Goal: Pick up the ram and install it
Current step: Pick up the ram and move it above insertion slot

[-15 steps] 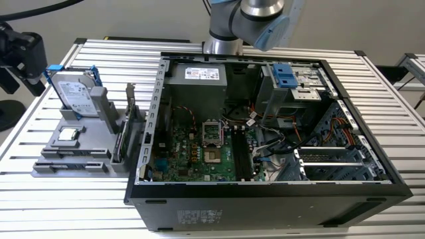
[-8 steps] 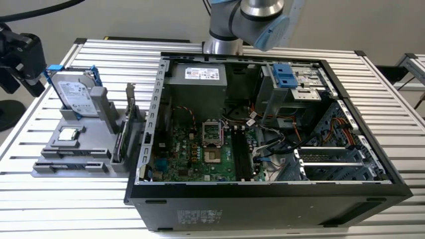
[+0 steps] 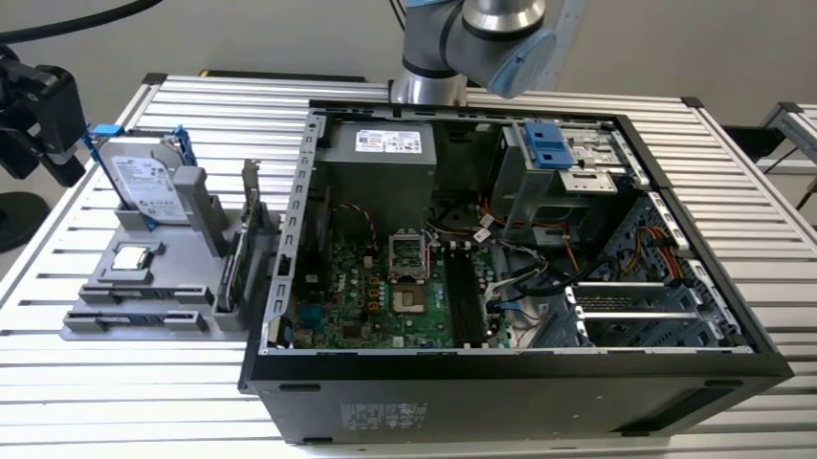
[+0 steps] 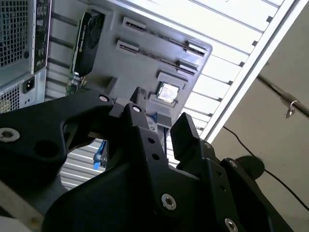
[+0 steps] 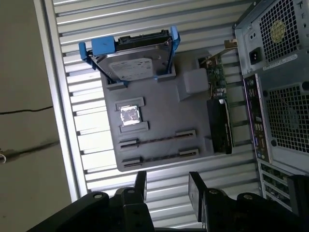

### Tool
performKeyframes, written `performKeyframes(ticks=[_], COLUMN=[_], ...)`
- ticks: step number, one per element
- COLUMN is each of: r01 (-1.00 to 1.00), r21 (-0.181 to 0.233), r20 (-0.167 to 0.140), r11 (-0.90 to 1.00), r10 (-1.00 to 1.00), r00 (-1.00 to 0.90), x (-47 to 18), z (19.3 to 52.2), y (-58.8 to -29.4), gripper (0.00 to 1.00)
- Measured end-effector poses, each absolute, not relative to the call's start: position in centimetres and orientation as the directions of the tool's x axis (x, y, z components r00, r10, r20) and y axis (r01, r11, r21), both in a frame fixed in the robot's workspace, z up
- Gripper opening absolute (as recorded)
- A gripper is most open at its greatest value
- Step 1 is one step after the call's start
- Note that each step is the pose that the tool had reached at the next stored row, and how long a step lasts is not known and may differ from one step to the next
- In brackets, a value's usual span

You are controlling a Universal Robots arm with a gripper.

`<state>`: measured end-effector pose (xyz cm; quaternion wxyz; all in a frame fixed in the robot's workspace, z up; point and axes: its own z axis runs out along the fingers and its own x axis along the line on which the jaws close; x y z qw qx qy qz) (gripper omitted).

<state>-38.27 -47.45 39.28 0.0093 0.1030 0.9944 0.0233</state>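
In the first wrist view the gripper [image 5: 167, 189] hangs with jaws apart and empty over open desk [image 5: 96, 164] slats just off the grey holder's [image 5: 164, 111] edge, where the ram [image 5: 157, 139] sits edge-up in a slot, the hard drive [image 5: 137, 63] beyond.

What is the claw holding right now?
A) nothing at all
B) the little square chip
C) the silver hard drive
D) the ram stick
A: in the first wrist view the claw is open, with just the table showing through its gap, and the ram lies on the gray holder.
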Motion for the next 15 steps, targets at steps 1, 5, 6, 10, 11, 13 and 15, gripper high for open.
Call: performKeyframes(ticks=[1, 5, 6, 10, 11, 13, 15], r01=[0.21, 0.232, 0.237, 0.257, 0.261, 0.271, 0.28], r21=[0.048, 0.048, 0.048, 0.048, 0.048, 0.048, 0.048], r20=[-0.014, -0.014, -0.013, -0.013, -0.013, -0.013, -0.013], r11=[0.977, 0.972, 0.97, 0.965, 0.964, 0.961, 0.959], r10=[0.211, 0.233, 0.238, 0.258, 0.262, 0.272, 0.281], r00=[-0.977, -0.972, -0.971, -0.966, -0.965, -0.962, -0.96], x=[-38.27, -38.3, -38.3, -38.31, -38.31, -38.31, -38.32], z=[39.28, 39.3, 39.3, 39.31, 39.31, 39.31, 39.32], y=[-47.44, -47.45, -47.45, -47.45, -47.45, -47.45, -47.45], gripper=[1.0, 1.0, 1.0, 1.0, 1.0, 1.0, 1.0])
